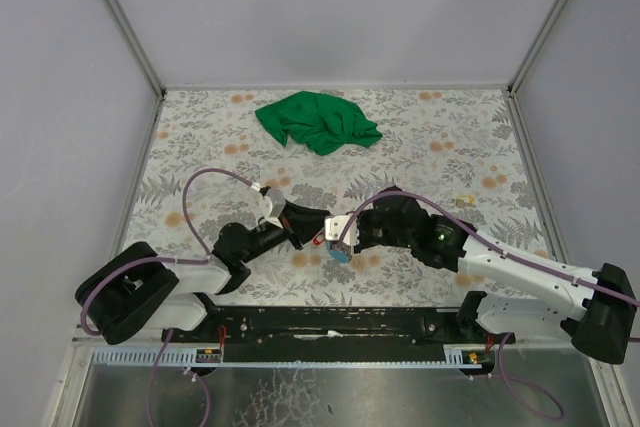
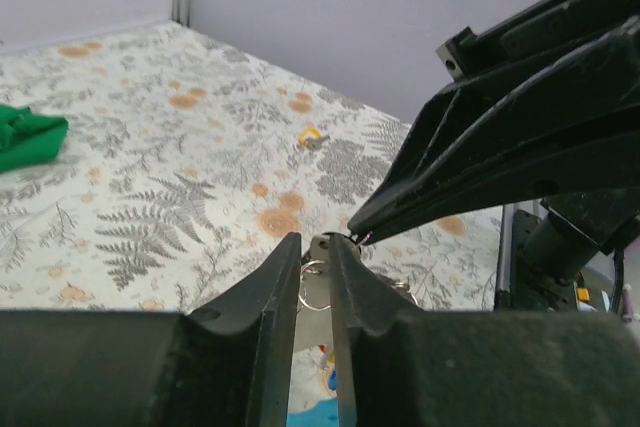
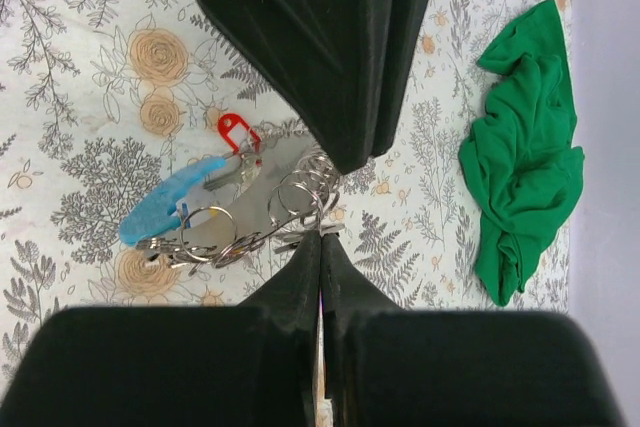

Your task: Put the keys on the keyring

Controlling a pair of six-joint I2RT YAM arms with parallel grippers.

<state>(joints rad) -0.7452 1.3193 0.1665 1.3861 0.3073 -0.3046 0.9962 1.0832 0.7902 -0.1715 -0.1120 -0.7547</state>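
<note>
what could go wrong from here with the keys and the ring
1. The keyring seems pinched only at the very tips of the left gripper and right gripper; it may slip out.
2. The red key and blue key lie bunched against the rings, so a pull could drag them.

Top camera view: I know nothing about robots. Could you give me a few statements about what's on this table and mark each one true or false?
1. The green cloth lies at the far side of the table, away from both grippers. True.
2. The red-tagged key and the blue-tagged key lie at opposite ends of the table. False: they lie close together, beside the keyring.
3. The right gripper is wide open. False: it is shut, its tips at the keyring.
4. The left gripper and the right gripper come at the keyring from opposite sides. True.
5. A small yellow item lies apart from the keys. True.
</note>
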